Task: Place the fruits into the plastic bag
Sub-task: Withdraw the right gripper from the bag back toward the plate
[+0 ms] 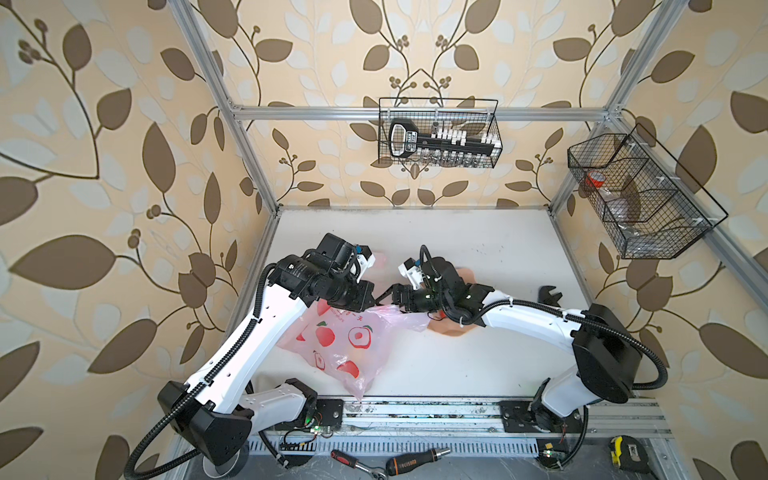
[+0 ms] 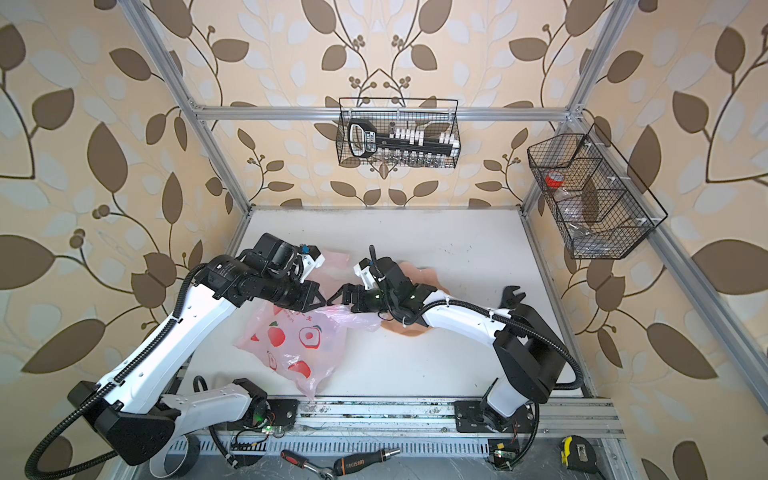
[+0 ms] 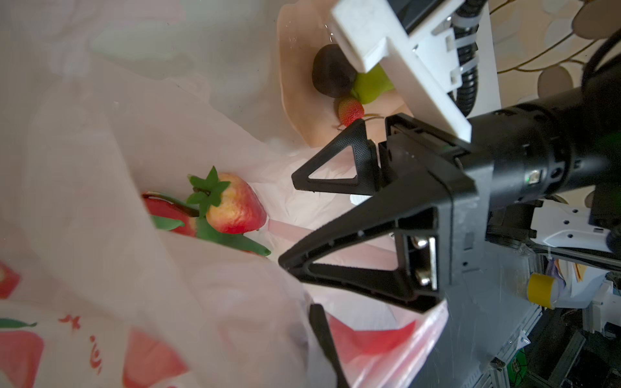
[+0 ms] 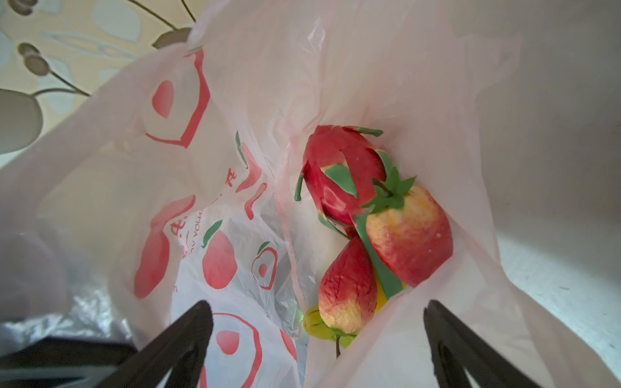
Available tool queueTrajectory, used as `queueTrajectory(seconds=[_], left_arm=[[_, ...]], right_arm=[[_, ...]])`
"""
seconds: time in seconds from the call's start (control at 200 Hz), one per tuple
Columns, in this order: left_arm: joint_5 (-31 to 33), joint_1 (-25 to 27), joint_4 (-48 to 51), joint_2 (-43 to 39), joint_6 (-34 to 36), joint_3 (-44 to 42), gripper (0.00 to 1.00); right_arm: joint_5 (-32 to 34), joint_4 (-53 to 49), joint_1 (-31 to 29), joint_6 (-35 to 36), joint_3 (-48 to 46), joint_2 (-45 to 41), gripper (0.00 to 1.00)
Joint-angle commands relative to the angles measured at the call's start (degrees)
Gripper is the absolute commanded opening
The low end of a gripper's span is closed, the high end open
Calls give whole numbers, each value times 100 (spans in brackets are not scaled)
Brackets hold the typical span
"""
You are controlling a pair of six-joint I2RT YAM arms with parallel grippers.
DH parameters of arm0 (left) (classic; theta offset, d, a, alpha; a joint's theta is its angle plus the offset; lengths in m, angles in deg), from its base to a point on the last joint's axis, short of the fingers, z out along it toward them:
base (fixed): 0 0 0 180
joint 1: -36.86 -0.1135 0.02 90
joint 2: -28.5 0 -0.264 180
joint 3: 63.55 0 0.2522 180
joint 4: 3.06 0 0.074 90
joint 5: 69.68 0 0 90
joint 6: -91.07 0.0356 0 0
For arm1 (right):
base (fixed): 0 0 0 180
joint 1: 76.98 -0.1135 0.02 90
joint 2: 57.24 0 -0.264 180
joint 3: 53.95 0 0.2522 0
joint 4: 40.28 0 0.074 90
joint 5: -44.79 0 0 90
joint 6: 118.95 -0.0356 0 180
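The pink plastic bag lies at the table's left-middle, its mouth held up. My left gripper is shut on the bag's rim. Over the mouth my right gripper hangs open and empty. In the bag lie a dragon fruit, a strawberry, another red-yellow fruit and something yellow underneath. The peach bowl, under my right arm, holds a dark plum, a green pear and a small red fruit.
A black wrench-like tool lies on the table's right side. Wire baskets hang on the back and right frame. A ratchet, a screwdriver and a tape measure lie beyond the front rail.
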Motion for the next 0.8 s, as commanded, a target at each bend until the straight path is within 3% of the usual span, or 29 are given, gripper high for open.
queueTrajectory(seconds=[0.0,0.28,0.555,0.685,0.795], left_arm=[[221,-36,158,-61,79,180,0],[929,-43,135,495,348,924,0],[629,-44,-78,1380,508,2231,0],[328,-34,-267,1288,450,1956,0],[105,-25,-390,846,326,1200,0]], right_arm=[[131,-84,-122,-33,-16,2,99],[333,568,-573,-693,-437,3,99],[757,1829,-814,-1664,-671,173,98],[856,2552,-917,-2088,-832,321,98],[941,2650,-912,-2151,-926,278,99]])
